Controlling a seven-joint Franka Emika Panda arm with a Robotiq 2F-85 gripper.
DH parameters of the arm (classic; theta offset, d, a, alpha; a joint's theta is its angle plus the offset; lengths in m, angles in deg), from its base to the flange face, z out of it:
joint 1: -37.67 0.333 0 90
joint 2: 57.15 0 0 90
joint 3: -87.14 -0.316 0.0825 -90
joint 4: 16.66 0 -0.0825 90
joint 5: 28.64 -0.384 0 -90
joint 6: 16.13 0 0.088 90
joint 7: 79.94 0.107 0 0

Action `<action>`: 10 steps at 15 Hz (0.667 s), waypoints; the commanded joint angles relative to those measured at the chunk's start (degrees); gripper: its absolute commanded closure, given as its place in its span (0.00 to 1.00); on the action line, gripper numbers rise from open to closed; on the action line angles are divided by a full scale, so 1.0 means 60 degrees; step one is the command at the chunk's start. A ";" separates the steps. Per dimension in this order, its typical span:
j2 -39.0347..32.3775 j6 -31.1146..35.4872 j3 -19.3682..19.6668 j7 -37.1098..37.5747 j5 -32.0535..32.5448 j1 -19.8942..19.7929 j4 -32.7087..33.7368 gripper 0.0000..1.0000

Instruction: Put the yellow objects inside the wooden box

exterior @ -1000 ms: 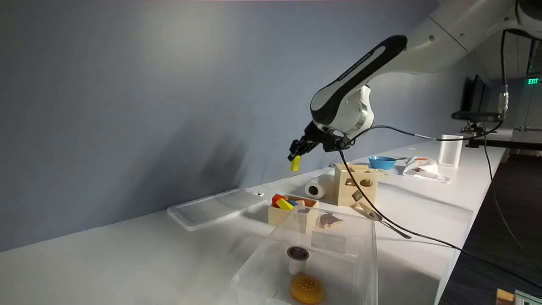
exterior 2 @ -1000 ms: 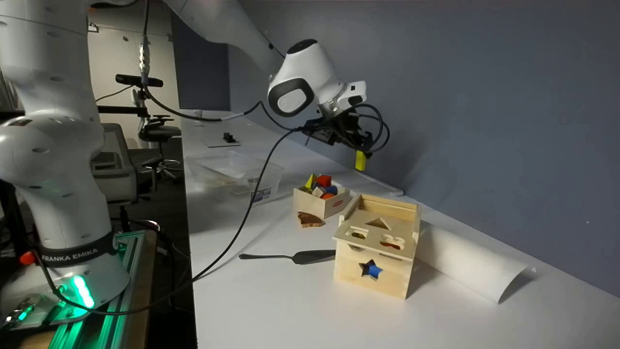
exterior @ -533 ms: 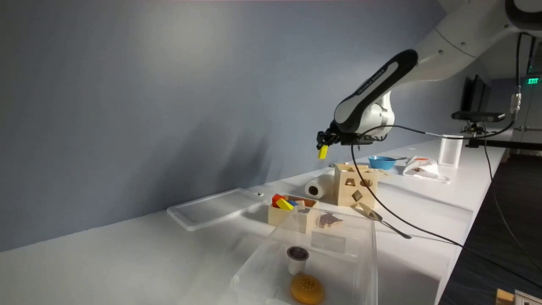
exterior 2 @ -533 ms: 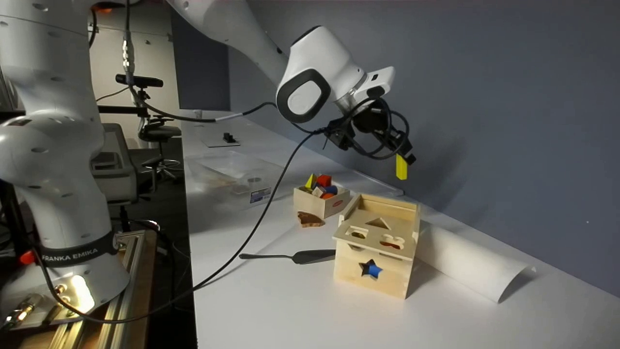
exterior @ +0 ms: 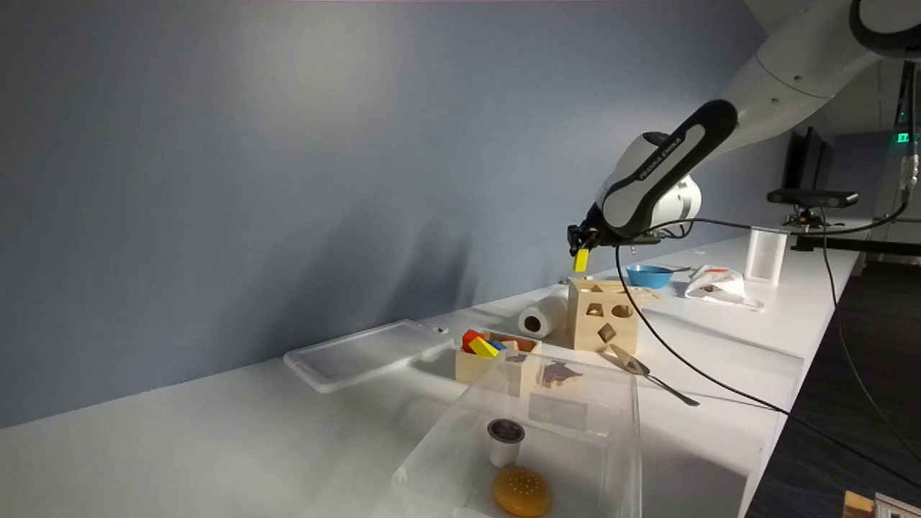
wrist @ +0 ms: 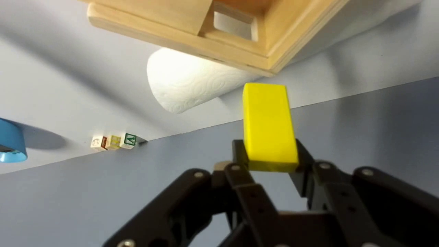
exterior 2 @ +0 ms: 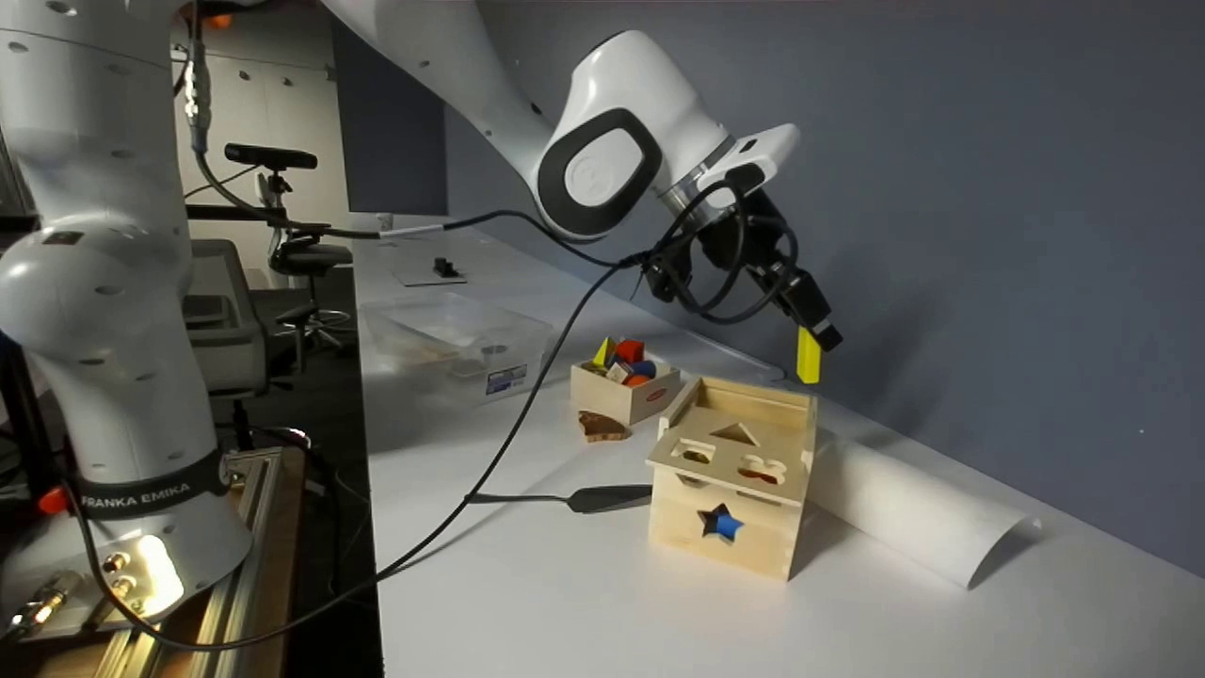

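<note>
My gripper (wrist: 271, 152) is shut on a yellow block (wrist: 267, 120), whose free end sticks out past the fingertips. In both exterior views the yellow block (exterior: 581, 260) (exterior 2: 809, 356) hangs in the air near the wall side of the taller wooden cube (exterior: 584, 327) (exterior 2: 676, 523). The wrist view shows the cube's partly open top (wrist: 178, 36) beyond the block. The low wooden box (exterior: 471, 367) (exterior 2: 614, 399) holds red, blue and yellow pieces; a yellow piece (exterior: 483, 347) (exterior 2: 603, 353) sticks up there. Its lower contents are hidden.
A paper towel roll (exterior 2: 904, 504) lies beside the cube, along the wall. A spatula (exterior 2: 602, 499) and a brown piece (exterior 2: 602, 427) lie nearby. A clear plastic bin (exterior: 604, 446) and its lid (exterior: 374, 352) are farther along. Small letter blocks (wrist: 114, 141) stand by the wall.
My gripper, still holding the yellow block, has moved right in both exterior views, away from the low box and towards the cube. It has stayed at about the same height. The objects on the table have not moved.
</note>
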 commanded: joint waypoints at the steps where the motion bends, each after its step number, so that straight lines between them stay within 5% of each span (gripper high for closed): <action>1: 0.0507 -0.0883 0.0460 0.1363 0.1296 0.0699 -0.0003 0.90; 10: 0.1010 -0.2115 0.0441 0.4154 0.3979 0.0962 0.0086 0.90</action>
